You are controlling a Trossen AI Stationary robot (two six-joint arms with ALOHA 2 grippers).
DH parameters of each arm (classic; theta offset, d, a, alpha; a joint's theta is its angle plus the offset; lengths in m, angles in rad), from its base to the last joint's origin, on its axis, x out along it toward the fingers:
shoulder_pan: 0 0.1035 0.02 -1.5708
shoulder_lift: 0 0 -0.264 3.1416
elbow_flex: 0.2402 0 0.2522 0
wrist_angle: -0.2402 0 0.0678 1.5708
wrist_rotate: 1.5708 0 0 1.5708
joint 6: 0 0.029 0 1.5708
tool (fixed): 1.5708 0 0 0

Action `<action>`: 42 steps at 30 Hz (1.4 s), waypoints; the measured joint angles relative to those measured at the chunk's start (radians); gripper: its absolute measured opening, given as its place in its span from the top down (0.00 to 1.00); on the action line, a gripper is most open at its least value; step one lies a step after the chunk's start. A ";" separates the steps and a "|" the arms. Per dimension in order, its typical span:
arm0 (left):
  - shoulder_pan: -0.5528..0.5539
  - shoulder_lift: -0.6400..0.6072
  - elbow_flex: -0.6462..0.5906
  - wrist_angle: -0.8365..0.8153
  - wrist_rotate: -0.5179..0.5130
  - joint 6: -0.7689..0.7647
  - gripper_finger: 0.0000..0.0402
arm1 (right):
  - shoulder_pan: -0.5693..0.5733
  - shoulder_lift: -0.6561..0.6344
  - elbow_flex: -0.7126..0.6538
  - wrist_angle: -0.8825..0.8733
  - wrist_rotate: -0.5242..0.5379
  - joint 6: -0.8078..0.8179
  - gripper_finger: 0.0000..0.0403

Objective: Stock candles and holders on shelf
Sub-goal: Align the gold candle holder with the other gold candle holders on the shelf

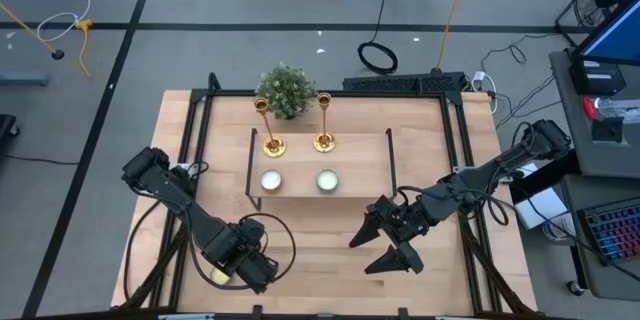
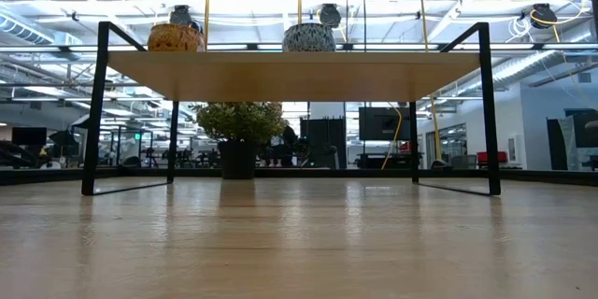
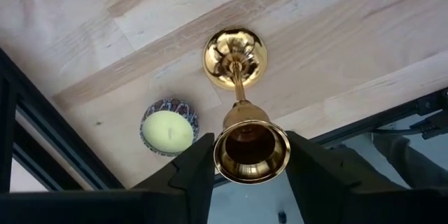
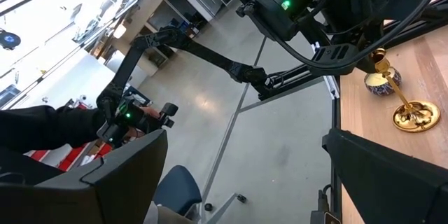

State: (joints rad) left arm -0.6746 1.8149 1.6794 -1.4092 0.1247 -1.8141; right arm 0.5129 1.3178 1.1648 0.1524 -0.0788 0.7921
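Left hand [image 3: 250, 155] of mine sits at the bench's near-left corner, its two fingers [image 3: 189, 171] standing on either side of the cup of a gold holder [image 3: 241, 122]; they clamp it. That holder stands on its round base on the bench [image 1: 330, 240], just beside a yellowish candle [image 3: 169, 127] in a patterned tin. My right hand [image 1: 385, 243] hangs over the near-right part of the bench with its fingers spread wide and nothing between them.

Farther back, the shelf [image 1: 360, 165] stands mid-bench on thin black legs. On its board are two more holders [image 1: 272, 128], upright near the back edge, and two candles [image 1: 271, 181] near the front edge, one before each holder. Behind the shelf, a small green plant [image 1: 286, 90] sits at the bench's far edge.
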 joint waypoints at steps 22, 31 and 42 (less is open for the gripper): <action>0.008 -0.028 0.000 0.031 0.006 -0.007 0.61 | 0.000 0.000 0.000 -0.009 0.000 -0.019 0.03; 0.027 -0.058 0.019 0.135 -0.048 -0.004 0.62 | 0.000 0.000 0.000 -0.053 0.003 -0.064 0.03; 0.088 -0.057 0.071 0.414 -0.132 0.108 0.62 | 0.000 0.000 0.000 -0.098 0.029 -0.082 0.03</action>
State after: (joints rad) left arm -0.5869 1.7576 1.7508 -0.9949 -0.0077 -1.7058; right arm 0.5125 1.3178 1.1648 0.0544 -0.0498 0.7097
